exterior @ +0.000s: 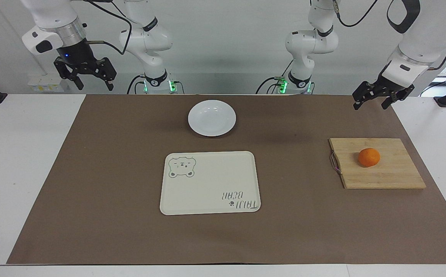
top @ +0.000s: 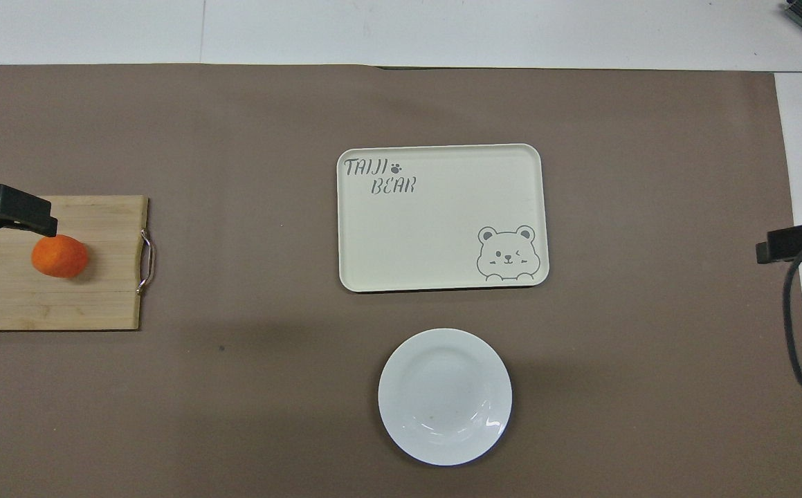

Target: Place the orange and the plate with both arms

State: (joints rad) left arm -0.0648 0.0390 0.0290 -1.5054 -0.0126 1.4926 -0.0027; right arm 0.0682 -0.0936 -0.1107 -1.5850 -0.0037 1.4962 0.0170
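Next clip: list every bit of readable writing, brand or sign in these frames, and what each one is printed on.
"TAIJI" on the cream tray, with a small paw print after it.
"BEAR" on the same tray, the line below.
A winking bear drawing sits in the tray's corner; no words in it.
The round marks on the arm bases are too small to read.
Plate, wooden board and orange: no text.
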